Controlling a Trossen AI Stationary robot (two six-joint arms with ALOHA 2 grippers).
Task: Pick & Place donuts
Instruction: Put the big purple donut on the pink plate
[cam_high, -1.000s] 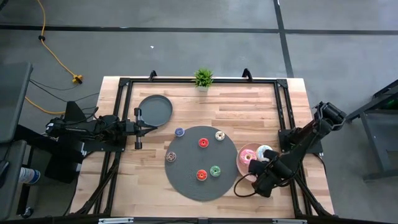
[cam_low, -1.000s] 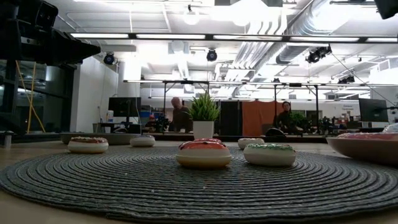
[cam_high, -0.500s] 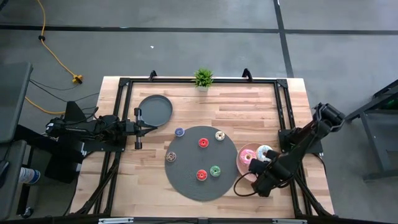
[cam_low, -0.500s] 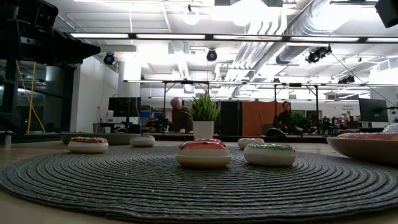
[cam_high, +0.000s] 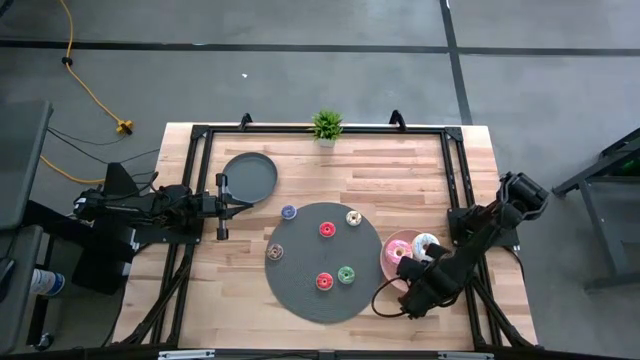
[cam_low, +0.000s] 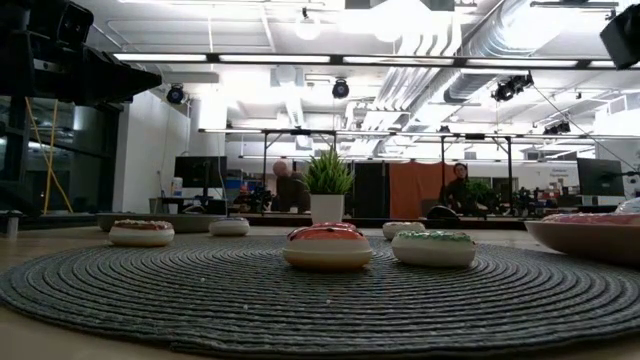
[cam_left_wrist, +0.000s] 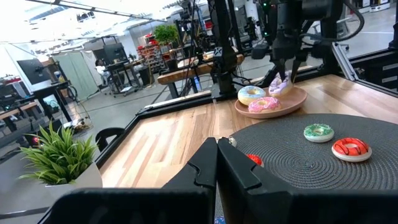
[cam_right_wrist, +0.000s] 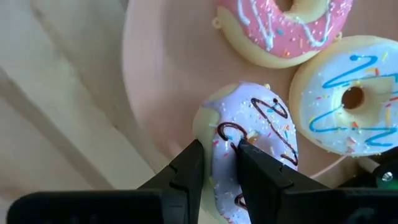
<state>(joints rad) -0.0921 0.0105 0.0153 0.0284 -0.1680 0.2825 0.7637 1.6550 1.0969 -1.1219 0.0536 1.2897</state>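
Observation:
Six tiny donuts lie flat on a round dark woven mat (cam_high: 300, 298): blue (cam_high: 288, 212), red (cam_high: 327, 229), cream (cam_high: 353, 217), brown (cam_high: 275, 252), red (cam_high: 324, 282) and green (cam_high: 346, 274). The pink plate (cam_right_wrist: 155, 93) carries the pink donut (cam_right_wrist: 286, 25) and the white donut (cam_right_wrist: 348, 99), both lying flat. My right gripper (cam_right_wrist: 217, 152) hangs over this plate, shut on the lilac donut (cam_right_wrist: 261, 143). My left gripper (cam_left_wrist: 216, 165) waits shut at the table's left, beside the dark grey plate (cam_high: 249, 177). My right gripper pinches the lilac donut's ring wall (cam_right_wrist: 214, 134), one finger (cam_right_wrist: 249, 158) in its hole and the other (cam_right_wrist: 189, 165) on the outer rim. The fingers come from above, pointing down. The donut is steeply tilted below them (cam_left_wrist: 278, 86); I cannot tell whether its lower edge touches the plate.
A small potted plant (cam_high: 326, 125) stands at the far edge. A black frame (cam_high: 200, 140) runs along the table's far, left and right sides. Bare wood lies between the mat and the far edge. People sit in the room behind the table.
My right arm has shifted a little toward the table's left and near edge while staying over the pink plate. The left arm and the tiny donuts on the mat are unchanged.

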